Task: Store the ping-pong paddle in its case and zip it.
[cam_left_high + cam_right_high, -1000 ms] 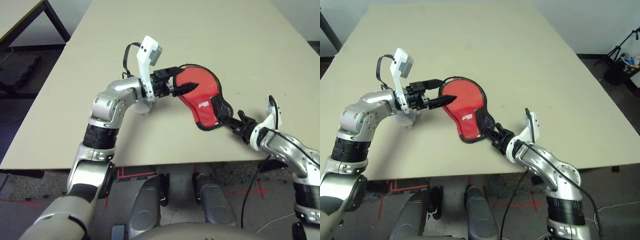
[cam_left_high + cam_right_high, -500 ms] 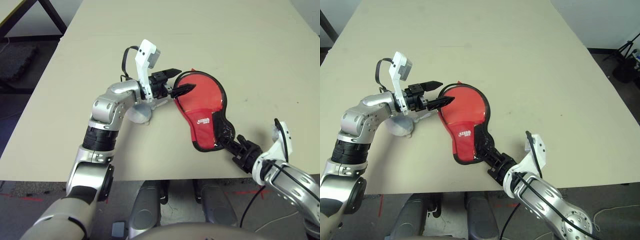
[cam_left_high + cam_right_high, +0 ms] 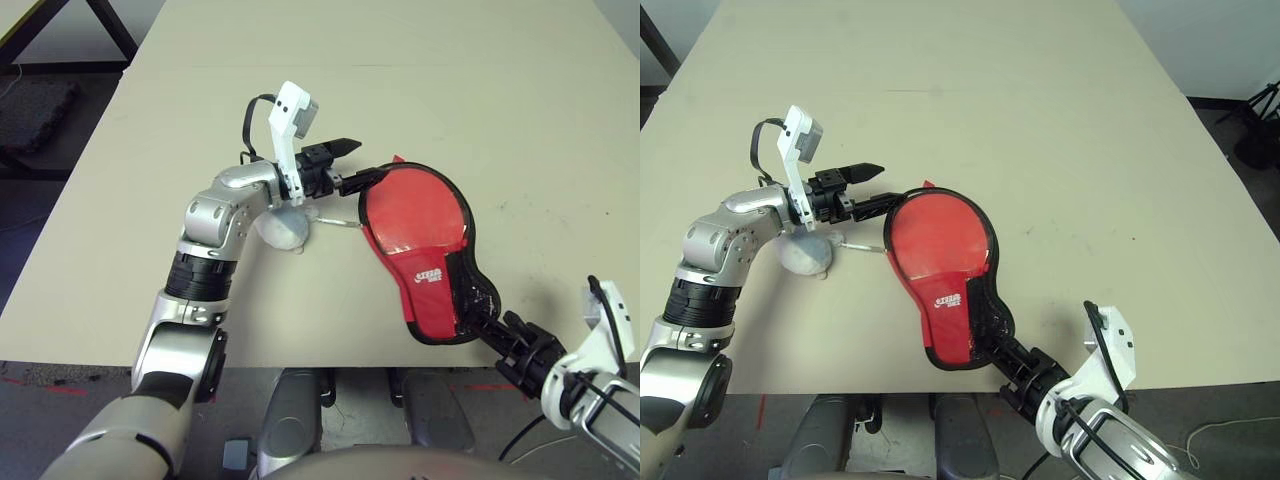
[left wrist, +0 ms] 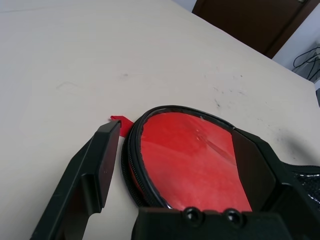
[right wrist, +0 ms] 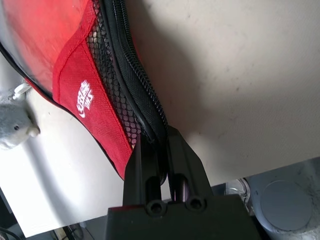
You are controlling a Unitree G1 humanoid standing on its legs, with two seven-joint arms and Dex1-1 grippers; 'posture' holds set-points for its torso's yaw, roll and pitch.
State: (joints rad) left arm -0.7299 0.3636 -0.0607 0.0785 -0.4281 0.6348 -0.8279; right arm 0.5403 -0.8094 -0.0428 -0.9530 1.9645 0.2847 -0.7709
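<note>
"Your right hand point(image 3: 480, 317) grips the case point(image 3: 432, 278) by its narrow end; its long axis runs from there to your wide-spread left hand point(image 3: 373, 158), nearer the round end."

"And the paddle?"

"Possibly inside, you can't be sure; your right fingers mask the zipper's end."

The case point(image 3: 430, 278) lay front up on the worktop point(image 3: 300, 330), its round end away from the robot and its narrow end near the front edge. It was red with black zipper edging, a white logo and dark mesh along one side. A round red surface showed through its glossy clear window.
</note>
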